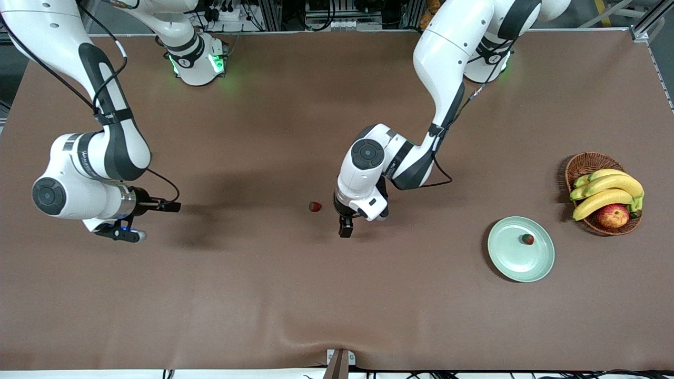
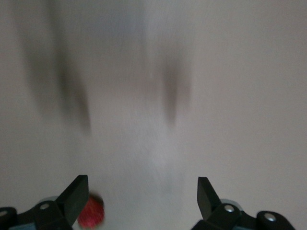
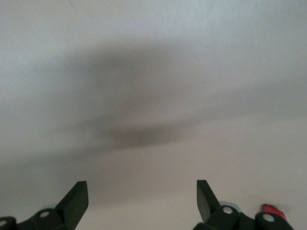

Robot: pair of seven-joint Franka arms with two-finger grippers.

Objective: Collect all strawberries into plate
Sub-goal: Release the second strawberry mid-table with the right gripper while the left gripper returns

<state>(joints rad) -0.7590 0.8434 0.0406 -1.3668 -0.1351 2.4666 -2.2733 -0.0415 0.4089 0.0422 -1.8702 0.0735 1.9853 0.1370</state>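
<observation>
Bare table [image 1: 263,295] lies between the loose strawberry [image 1: 315,206] and the plate [image 1: 513,258]. The left tool [image 1: 352,227], fingers spread, hangs just beside that berry, perhaps crowding it. The basket [image 1: 582,164] flanks the plate.

High up, looking down across the whole table [image 1: 263,295] toward both robots. Wrist views close to the cloth. In each: a different strawberry [image 1: 315,206] [image 2: 91,213].

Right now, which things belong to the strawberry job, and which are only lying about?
Job: strawberry on the table; strawberry in the plate; plate.
Lying about: basket; bananas; apple.
</observation>
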